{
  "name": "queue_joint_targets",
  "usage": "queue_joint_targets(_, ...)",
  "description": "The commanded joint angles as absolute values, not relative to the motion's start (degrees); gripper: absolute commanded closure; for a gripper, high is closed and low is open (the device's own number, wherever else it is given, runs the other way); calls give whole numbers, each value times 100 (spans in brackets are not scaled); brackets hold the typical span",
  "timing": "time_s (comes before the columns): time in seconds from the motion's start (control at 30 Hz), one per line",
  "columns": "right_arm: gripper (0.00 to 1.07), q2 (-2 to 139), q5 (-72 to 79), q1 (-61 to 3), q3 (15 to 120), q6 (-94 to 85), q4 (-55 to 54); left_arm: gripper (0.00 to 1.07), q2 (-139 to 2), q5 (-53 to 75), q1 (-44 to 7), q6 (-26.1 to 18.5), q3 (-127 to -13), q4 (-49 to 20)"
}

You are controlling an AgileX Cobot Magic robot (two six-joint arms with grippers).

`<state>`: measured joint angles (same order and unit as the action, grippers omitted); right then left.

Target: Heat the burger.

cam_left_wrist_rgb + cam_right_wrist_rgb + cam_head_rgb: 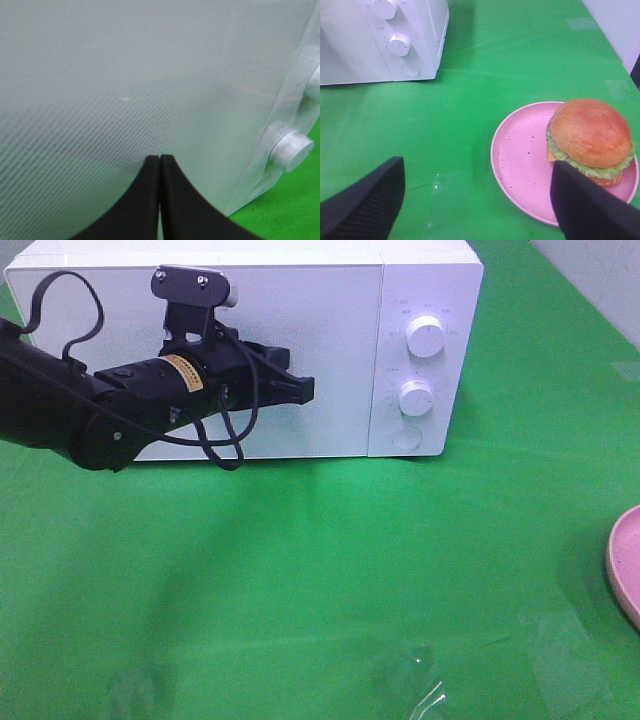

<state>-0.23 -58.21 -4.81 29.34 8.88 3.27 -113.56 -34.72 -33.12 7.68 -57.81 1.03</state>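
The burger (590, 137), with a glossy brown bun, lettuce and cheese, sits on the pink plate (520, 155) in the right wrist view. My right gripper (477, 170) hovers open above the cloth, both fingers well short of the burger, nothing between the fingers. The white microwave (250, 340) stands at the back with its door closed. My left gripper (305, 390) is shut with nothing in it, its tips (160, 159) right at the door panel (125, 75); I cannot tell whether they touch it. The exterior view shows no burger.
Two round knobs (427, 338) (415, 397) and a round button (406, 437) sit on the microwave's right panel. Only the pink plate's rim (625, 565) shows at the exterior view's right edge. Green cloth (320, 580) covers the table.
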Motion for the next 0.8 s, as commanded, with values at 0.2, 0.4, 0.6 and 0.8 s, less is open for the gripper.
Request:
queue_joint_targets(0.2, 32, -166, -5747, -447, 2922, 825, 321, 101, -10084, -2017, -3615, 825, -4870, -447)
queue_joint_targets(0.4, 32, -166, -5747, -447, 2922, 825, 321, 17, -9070, 762, -3650, 825, -4561, -693)
queue_joint_targets(0.6, 32, -166, -5747, -447, 2922, 825, 321, 6, -8434, 2189, -3650, 808, -4578, -435)
queue_joint_targets(0.8, 32, -166, -5747, -447, 2922, 825, 321, 7, -7575, 3598, -3650, 837, -4578, -223)
